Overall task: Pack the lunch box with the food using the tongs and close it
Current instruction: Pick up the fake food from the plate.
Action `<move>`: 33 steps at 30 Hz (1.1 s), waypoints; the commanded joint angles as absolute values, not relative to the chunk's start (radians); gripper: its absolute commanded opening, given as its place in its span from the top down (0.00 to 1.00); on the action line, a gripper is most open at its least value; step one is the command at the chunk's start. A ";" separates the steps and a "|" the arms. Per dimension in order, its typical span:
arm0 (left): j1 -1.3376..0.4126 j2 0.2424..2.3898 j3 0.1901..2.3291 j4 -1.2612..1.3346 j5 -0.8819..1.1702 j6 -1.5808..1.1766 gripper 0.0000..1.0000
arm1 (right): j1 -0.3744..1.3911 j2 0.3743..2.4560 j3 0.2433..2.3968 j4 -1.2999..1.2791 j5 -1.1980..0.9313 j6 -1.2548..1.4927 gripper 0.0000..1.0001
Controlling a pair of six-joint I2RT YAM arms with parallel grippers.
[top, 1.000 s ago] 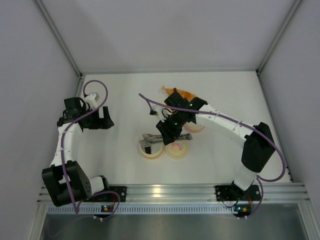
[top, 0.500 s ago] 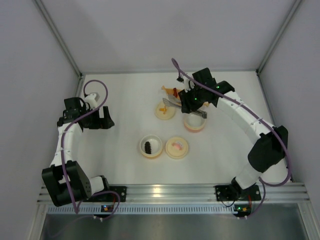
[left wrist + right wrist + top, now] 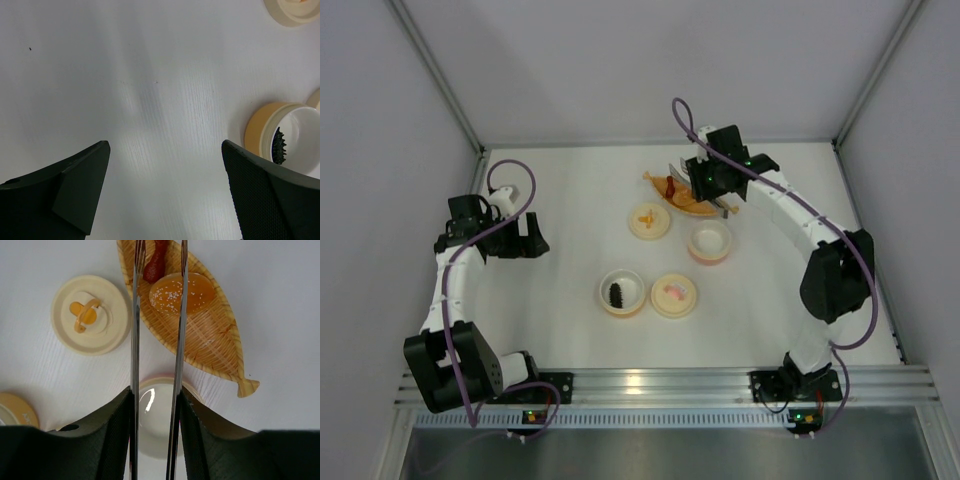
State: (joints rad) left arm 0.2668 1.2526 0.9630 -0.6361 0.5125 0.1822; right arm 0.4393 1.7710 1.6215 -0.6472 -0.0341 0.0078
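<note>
White table (image 3: pixel 570 190) — right claw (image 3: pixel 155 410) pinches tongs (image 3: pixel 134 330) over boat dish (image 3: pixel 215 340), arm stretched far; left claw (image 3: pixel 165 150) gapes wide, empty

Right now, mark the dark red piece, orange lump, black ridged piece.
dark red piece (image 3: pixel 154 265): right wrist view, middle.
orange lump (image 3: pixel 197 292): right wrist view, right half.
black ridged piece (image 3: pixel 618 294): top view, middle.

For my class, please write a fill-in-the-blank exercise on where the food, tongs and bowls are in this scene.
1. The right gripper is shut on the tongs; the left gripper is ____.
2. The boat-shaped dish holds the dark red piece and the orange-brown lump, but not the ____ ridged piece.
3. The ridged piece lies in the near bowl; the far bowl is ____.
Missing words: open; black; empty.
</note>
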 commanded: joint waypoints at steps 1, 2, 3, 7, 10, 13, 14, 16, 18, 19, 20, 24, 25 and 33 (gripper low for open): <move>0.275 1.262 0.986 -0.604 0.540 0.183 0.02 | 0.431 1.802 1.670 -0.545 0.018 0.067 0.61; 0.275 1.262 0.988 -0.604 0.543 0.180 0.02 | 0.430 1.810 1.677 -0.542 0.028 0.081 0.61; 0.275 1.264 0.986 -0.601 0.548 0.179 0.02 | 0.430 1.824 1.680 -0.538 0.031 0.084 0.61; 0.275 1.264 0.980 -0.595 0.548 0.183 0.02 | 0.430 1.851 1.686 -0.526 0.018 0.101 0.61; 0.275 1.264 0.976 -0.592 0.545 0.183 0.02 | 0.430 1.870 1.690 -0.523 0.012 0.109 0.62; 0.275 1.266 0.971 -0.589 0.540 0.184 0.02 | 0.431 1.887 1.693 -0.517 0.008 0.121 0.62; 0.273 1.267 0.968 -0.588 0.540 0.183 0.02 | 0.430 1.890 1.698 -0.518 -0.004 0.129 0.62; 0.275 1.270 0.965 -0.584 0.540 0.184 0.02 | 0.431 1.905 1.704 -0.520 -0.034 0.135 0.63; 0.275 1.272 0.965 -0.583 0.541 0.183 0.02 | 0.431 1.920 1.716 -0.525 -0.038 0.138 0.63; 0.275 1.275 0.966 -0.583 0.541 0.183 0.02 | 0.431 1.925 1.723 -0.526 -0.040 0.140 0.63; 0.275 1.275 0.966 -0.580 0.543 0.181 0.02 | 0.431 1.928 1.732 -0.526 -0.041 0.141 0.63; 0.275 1.281 0.965 -0.575 0.543 0.183 0.02 | 0.433 1.948 1.743 -0.528 -0.049 0.144 0.63; 0.275 1.284 0.965 -0.574 0.543 0.183 0.02 | 0.433 1.953 1.746 -0.531 -0.051 0.144 0.63; 0.275 1.301 0.965 -0.571 0.537 0.183 0.02 | 0.431 1.996 1.767 -0.535 -0.067 0.150 0.63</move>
